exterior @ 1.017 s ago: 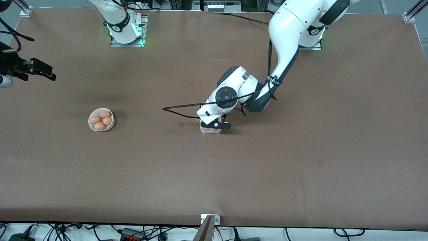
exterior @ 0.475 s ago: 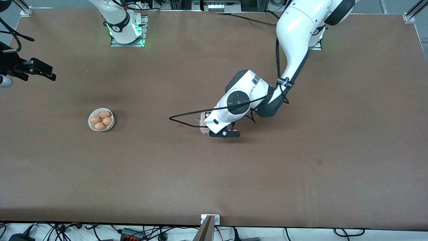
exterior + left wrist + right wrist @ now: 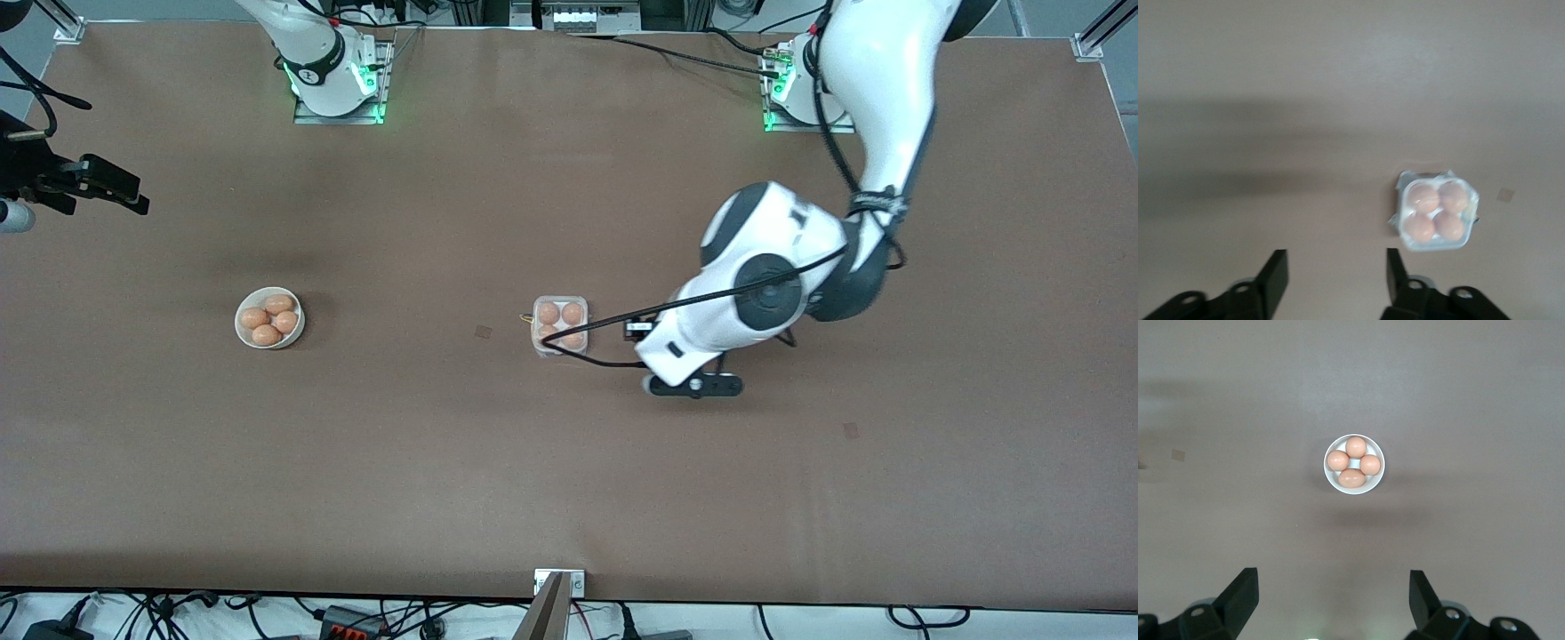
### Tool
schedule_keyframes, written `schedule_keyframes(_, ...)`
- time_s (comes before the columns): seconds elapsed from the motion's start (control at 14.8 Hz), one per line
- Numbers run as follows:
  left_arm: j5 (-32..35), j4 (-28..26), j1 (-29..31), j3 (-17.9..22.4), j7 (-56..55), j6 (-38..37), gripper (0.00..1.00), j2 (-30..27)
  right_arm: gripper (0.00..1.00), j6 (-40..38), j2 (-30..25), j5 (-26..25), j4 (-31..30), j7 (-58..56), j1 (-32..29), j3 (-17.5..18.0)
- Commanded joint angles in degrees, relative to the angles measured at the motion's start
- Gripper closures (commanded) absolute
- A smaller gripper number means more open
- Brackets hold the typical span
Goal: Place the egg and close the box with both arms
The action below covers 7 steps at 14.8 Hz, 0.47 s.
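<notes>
Over the table's (image 3: 569,498) short edge at the right arm's end, my right hand (image 3: 1331,590) hangs in the air and waits. Its two black fingers (image 3: 1245,590) are spread wide with nothing between them. Seen from its wrist, it looks down on the white bowl (image 3: 238,327).

That bowl stands on the table toward the right arm's end, well clear of every edge and about midway between the edge where my bases stand and the edge nearest the front camera. Four orange-brown eggs (image 3: 267,335) lie in it, crowded together.

Next along, near the middle of the table, sits the box (image 3: 537,348), a small square carton of clear plastic. It holds four eggs (image 3: 548,313), one in each cell, so no cell stands empty. They all look alike, and I cannot say which one went in last. I cannot tell for sure whether the clear lid is pressed down, though it does not lie flat on the table beside the carton. A small tan mark (image 3: 483,332) shows on the table just beside the box, on the side toward the bowl.

Last comes my left hand (image 3: 1335,277). It hangs over bare table just beside the box, toward the left arm's end, and touches nothing. Its fingers (image 3: 1275,273) are parted and released, with only bare table showing between them. A black cable (image 3: 613,363) loops down from the wrist toward the box.
</notes>
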Motion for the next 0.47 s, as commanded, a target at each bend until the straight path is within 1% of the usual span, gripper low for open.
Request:
schedule_keyframes(0.0, 1.19, -2.22, 2.08, -0.50, 3.86, -3.07, 0.00, -3.68, 0.00, -0.57, -0.27, -0.15, -0.09, 1.21, -0.02, 0.24)
schedule_keyframes(0.07, 1.10, -2.31, 2.97, -0.42, 7.02, -4.30, 0.00, -4.65, 0.00, -0.48, -0.27, -0.06, 0.00, 1.21, -0.02, 0.24)
schedule_keyframes(0.14, 1.10, -2.40, 3.15, 0.02, 7.75, -5.61, 0.00, -5.53, 0.00, -0.48, -0.27, -0.15, 0.00, 1.21, -0.02, 0.24)
schedule_keyframes(0.27, 1.36, -2.49, 4.29, 0.28, 7.40, -8.17, 0.00, -7.37, 0.00, -0.57, -0.27, -0.06, -0.09, 1.21, -0.02, 0.24)
schedule_keyframes(0.41, 2.42, -2.40, 6.65, 0.11, 7.58, -10.36, 0.00, -8.78, 0.00, -0.57, -0.36, -0.15, -0.09, 1.21, -0.02, 0.24)
